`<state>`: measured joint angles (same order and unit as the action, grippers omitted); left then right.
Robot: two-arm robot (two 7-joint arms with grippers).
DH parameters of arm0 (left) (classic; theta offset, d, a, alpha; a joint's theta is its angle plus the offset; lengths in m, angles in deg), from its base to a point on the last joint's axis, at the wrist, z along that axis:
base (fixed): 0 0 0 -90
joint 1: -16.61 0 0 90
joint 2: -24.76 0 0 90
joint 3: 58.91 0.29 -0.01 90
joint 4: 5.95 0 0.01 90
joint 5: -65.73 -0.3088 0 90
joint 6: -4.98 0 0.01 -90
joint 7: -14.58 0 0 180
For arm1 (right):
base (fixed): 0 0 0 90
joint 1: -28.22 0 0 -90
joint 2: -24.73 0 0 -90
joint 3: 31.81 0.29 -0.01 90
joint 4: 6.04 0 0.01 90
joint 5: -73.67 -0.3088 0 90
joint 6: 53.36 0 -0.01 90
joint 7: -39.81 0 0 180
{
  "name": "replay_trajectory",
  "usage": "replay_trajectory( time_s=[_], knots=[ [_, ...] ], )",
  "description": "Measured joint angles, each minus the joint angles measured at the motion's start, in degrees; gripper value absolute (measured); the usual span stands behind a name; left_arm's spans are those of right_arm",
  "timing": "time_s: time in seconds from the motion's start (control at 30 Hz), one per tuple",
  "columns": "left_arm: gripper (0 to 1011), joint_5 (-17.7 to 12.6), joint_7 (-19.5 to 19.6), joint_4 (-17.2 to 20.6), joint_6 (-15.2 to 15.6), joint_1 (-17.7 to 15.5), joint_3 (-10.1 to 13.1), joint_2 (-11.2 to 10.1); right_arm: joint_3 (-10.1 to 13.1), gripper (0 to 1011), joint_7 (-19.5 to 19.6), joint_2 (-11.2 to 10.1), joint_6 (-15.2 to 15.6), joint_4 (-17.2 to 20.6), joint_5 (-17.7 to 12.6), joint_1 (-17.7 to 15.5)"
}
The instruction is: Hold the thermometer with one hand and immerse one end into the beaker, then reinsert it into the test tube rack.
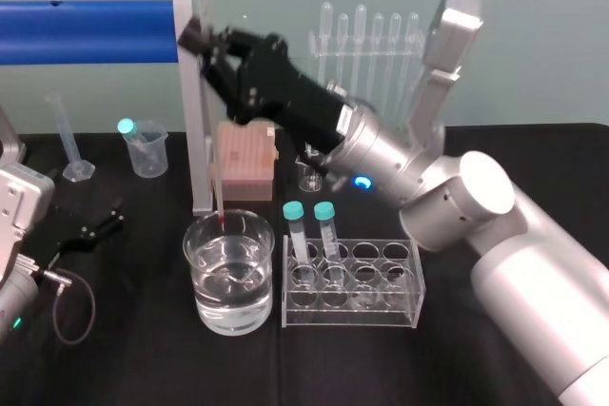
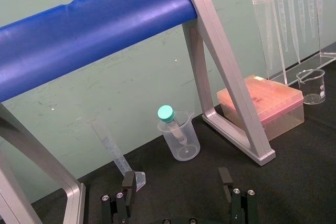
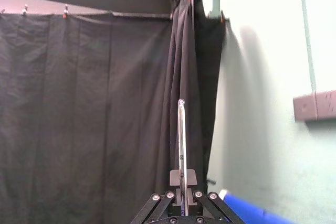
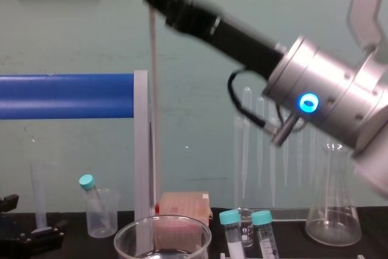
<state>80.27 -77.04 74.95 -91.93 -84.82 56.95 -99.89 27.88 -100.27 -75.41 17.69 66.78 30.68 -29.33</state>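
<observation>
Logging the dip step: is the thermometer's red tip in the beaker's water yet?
Not yet: in the chest view the thermometer, upright in the right gripper, ends just above the beaker rim.

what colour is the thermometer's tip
Red. It shows best in the head view, where the thermometer ends just inside the beaker rim.

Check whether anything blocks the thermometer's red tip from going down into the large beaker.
Nothing visible does. The right hand holds the thermometer upright, tip over the open mouth of the beaker. The grey frame post stands beside the rod, not under it. The left hand is parked off to the left.
</observation>
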Motion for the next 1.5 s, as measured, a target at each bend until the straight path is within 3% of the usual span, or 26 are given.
replay_trajectory(
  time_s=[0.2, 0.4, 0.5, 0.73, 1.07, 1.5],
  knots=[
    [1008, 0.0, 0.0, 0.0, 0.0, 0.0, 0.0, 0.0, 2.0, 56, 2.1, -1.5, -1.4, 4.2, -0.2, -0.4],
    [1008, 0.0, 0.0, 0.0, 0.0, 0.0, 0.0, 0.0, 5.9, 56, 7.4, -5.4, -2.5, 10.1, 1.6, -2.9],
    [1008, 0.0, 0.0, 0.0, 0.0, 0.0, 0.0, 0.0, 8.8, 56, 10.8, -8.2, -2.6, 13.7, 2.9, -6.1],
    [1008, 0.0, 0.0, 0.0, 0.0, 0.0, 0.0, 0.0, 13.3, 56, 14.0, -12.0, -2.6, 18.0, 3.8, -12.6],
    [1008, 0.0, 0.0, 0.0, 0.0, 0.0, 0.0, 0.0, 16.7, 56, 13.2, -13.6, -2.9, 18.6, 2.4, -18.6],
    [1008, 0.0, 0.0, 0.0, 0.0, 0.0, 0.0, 0.0, 17.6, 56, 13.4, -13.9, -1.5, 17.7, 2.9, -20.9]
  ],
)
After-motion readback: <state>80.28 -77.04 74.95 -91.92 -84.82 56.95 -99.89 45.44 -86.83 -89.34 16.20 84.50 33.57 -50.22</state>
